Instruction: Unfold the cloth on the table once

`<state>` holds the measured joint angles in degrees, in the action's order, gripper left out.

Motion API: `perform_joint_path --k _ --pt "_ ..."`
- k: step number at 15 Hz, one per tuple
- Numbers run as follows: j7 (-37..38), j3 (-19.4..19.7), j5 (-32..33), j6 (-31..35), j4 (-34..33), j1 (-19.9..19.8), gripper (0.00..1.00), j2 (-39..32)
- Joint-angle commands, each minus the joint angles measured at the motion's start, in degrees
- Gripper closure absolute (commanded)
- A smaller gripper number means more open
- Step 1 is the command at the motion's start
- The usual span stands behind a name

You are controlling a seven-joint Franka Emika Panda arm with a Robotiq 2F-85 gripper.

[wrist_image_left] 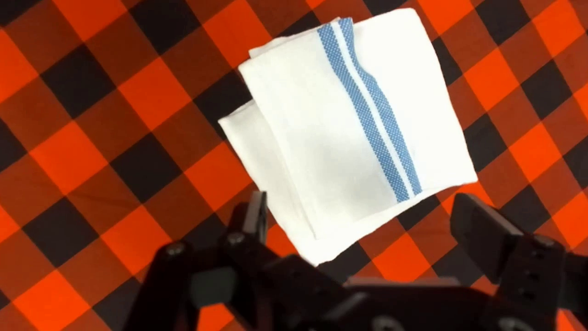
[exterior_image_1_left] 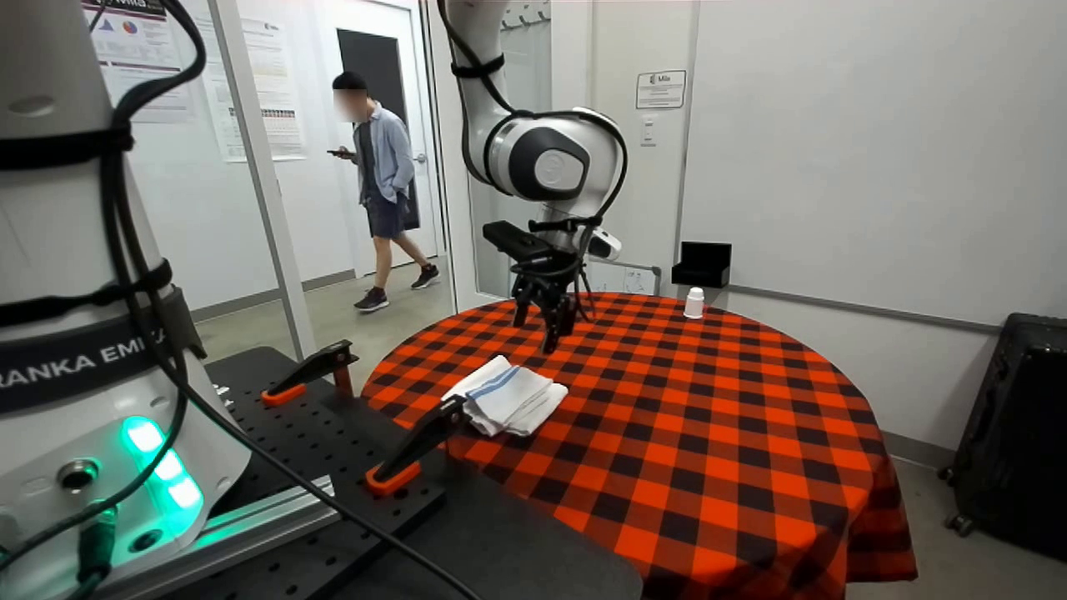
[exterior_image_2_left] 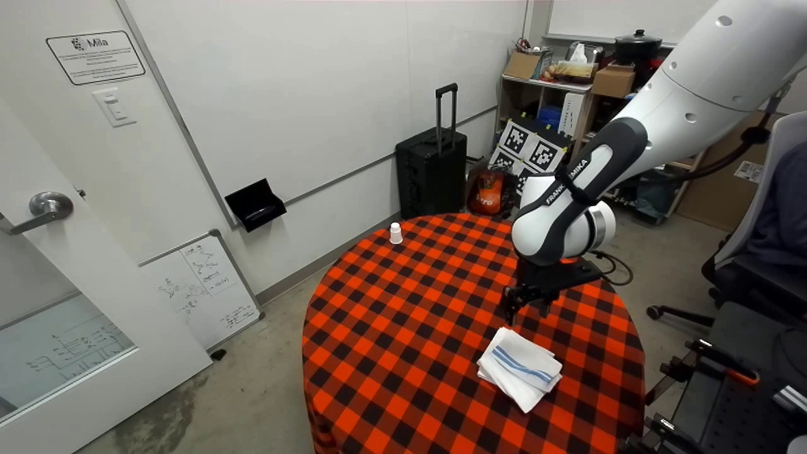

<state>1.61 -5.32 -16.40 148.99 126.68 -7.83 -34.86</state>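
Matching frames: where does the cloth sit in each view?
In an exterior view: cloth just left of centre, below mid-height.
In an exterior view: cloth right of centre, low in the picture.
Wrist view: cloth a little above and right of centre.
Shared landmark: the tool, pictured above the cloth in both exterior views, along the bottom in the wrist view.

it is a lab: a robot arm point(exterior_image_1_left: 554, 158), a drilled plate point(exterior_image_1_left: 333, 446) and clamps point(exterior_image_1_left: 415, 444) show it. a whiteboard point(exterior_image_1_left: 859, 150), posters point(exterior_image_1_left: 267, 67) and printed tags point(exterior_image_2_left: 543, 154) fit too.

Free tablecloth point(exterior_image_2_left: 403, 315) surrounds the cloth point(exterior_image_2_left: 520, 369); a white container point(exterior_image_2_left: 396, 233) stands well apart.
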Motion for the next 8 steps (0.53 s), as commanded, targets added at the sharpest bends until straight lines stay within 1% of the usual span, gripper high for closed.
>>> perform_joint_path --k 1,8 --pt "-4.4 0.1 1.0 -1.8 -4.0 -0.5 0.00 -3.9" --pt "-9.7 -0.5 2.5 -5.0 -10.7 -1.0 0.00 -9.6"
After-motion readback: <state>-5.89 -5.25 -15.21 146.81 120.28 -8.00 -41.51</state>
